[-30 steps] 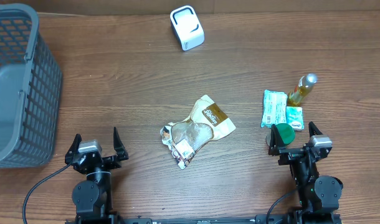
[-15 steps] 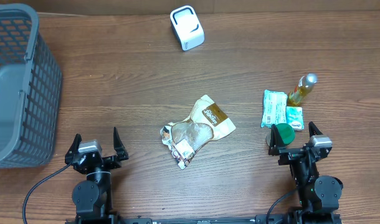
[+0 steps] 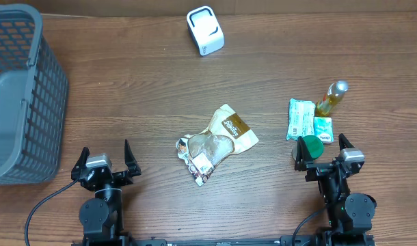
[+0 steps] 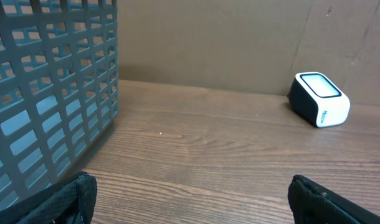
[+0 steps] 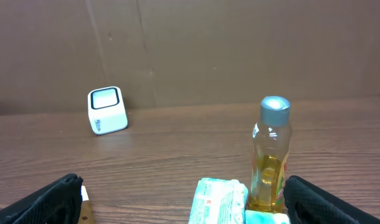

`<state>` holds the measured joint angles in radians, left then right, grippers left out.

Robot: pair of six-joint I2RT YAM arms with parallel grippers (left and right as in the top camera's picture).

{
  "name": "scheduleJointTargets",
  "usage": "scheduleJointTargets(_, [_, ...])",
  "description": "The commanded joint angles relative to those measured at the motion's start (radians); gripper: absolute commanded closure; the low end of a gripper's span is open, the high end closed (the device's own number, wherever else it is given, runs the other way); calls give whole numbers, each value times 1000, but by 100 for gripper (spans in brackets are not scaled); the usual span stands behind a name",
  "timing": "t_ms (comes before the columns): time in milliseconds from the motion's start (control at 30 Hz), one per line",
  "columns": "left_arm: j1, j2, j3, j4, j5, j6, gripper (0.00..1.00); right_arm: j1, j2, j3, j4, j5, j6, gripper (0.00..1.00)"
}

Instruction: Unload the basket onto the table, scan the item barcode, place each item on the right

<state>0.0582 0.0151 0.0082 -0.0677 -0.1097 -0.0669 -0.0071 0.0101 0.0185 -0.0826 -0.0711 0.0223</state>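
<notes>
Far left, a grey plastic mesh basket [image 3: 17, 89] is parked at the table's edge; it probably isn't needed for this step. Just right of it, at the near edge, the left gripper [image 3: 104, 157] is seen with its fingers spread wide apart and nothing between them.

In the middle of the brown wooden table [image 3: 126, 89] a crumpled white-and-brown foil snack bag [image 3: 215, 142] is lying flat, well apart from both arms and touched by nothing. It's probably the item meant to be scanned, though that can't be told for sure. The white cube-shaped barcode scanner [image 3: 205, 30] is set at the far edge, almost straight beyond the bag, with its window facing up.

Further right there's a small cluster. A pale green-and-white flat packet [image 3: 301, 117] lies with a smaller teal packet [image 3: 323, 126] just beside it. A yellow bottle with a silver cap [image 3: 331, 99] stands upright on the far side, and a round green thing [image 3: 310, 145] sits nearest the arm. The right gripper [image 3: 320, 154] is parked just near of that cluster, its fingers also spread apart and empty.

So nothing's been picked up yet.

- **Grip:** the bag is best pinched by a crimped end rather than the middle, so the code isn't covered by a finger.
- **Code:** where it sits can't be made out from here.
- **Scan:** once lifted, the printed side should be turned toward the scanner window and the foil kept fairly flat, since wrinkles could spoil the read.
</notes>
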Motion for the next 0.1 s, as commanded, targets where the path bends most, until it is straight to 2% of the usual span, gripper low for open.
scheduleJointTargets(0, [-6,-11,-3,0,-2,23,0,-6,-7,-11,5,-1,-8,0])
scheduleJointTargets(67, [-6,-11,-3,0,-2,23,0,-6,-7,-11,5,-1,-8,0])
